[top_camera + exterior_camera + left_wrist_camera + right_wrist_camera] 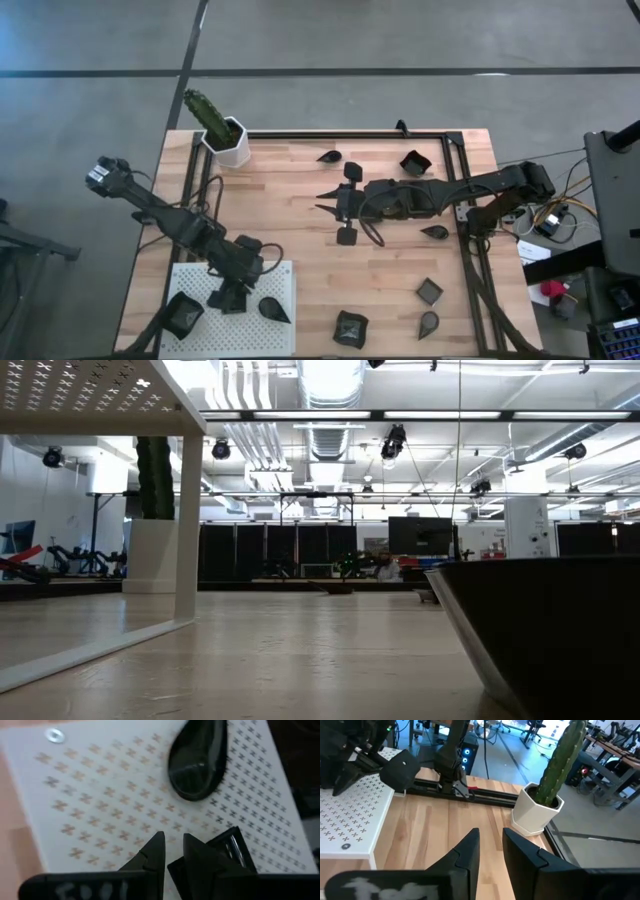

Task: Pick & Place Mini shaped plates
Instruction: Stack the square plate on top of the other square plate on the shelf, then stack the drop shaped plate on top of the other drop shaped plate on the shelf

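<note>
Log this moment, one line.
left gripper: empty, above white perforated board | teardrop dark plate: on board | right gripper: empty, mid-table

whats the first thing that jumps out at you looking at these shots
Small black mini shaped plates lie scattered over the wooden table, such as a square one at the near edge. The white perforated board in the near left corner carries a teardrop plate, with the left gripper over the board. A green cactus in a white hexagonal pot stands at the far left corner, and the right gripper reaches over mid-table.
</note>
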Tool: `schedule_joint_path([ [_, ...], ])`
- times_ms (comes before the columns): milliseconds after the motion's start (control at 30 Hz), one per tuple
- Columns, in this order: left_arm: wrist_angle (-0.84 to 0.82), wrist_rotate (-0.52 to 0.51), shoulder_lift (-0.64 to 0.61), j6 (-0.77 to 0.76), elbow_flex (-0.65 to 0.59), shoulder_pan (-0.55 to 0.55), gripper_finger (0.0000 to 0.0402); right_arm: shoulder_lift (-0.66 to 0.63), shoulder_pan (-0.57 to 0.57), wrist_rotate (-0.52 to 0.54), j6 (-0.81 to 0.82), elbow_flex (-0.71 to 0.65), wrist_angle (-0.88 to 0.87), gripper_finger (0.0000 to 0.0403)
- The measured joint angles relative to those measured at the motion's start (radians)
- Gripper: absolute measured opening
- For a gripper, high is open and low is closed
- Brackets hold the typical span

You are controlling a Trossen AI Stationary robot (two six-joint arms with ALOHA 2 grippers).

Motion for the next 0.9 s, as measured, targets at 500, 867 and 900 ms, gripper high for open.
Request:
schedule_joint_path([
  [500,-0.028,-0.077,-0.038,-0.007,0.075,0.002,0.0062,-0.005,-0.004,0.0,0.052,0.0,-0.06,0.0087],
  [867,-0.042,-0.48,-0.075,0.016,0.081,0.012,0.0062,-0.066,-0.018,0.001,0.342,0.001,-0.46,0.0086],
  [900,-0.044,-0.515,-0.076,0.015,0.081,0.013,0.0062,-0.069,-0.018,0.002,0.384,0.001,-0.511,0.0083],
])
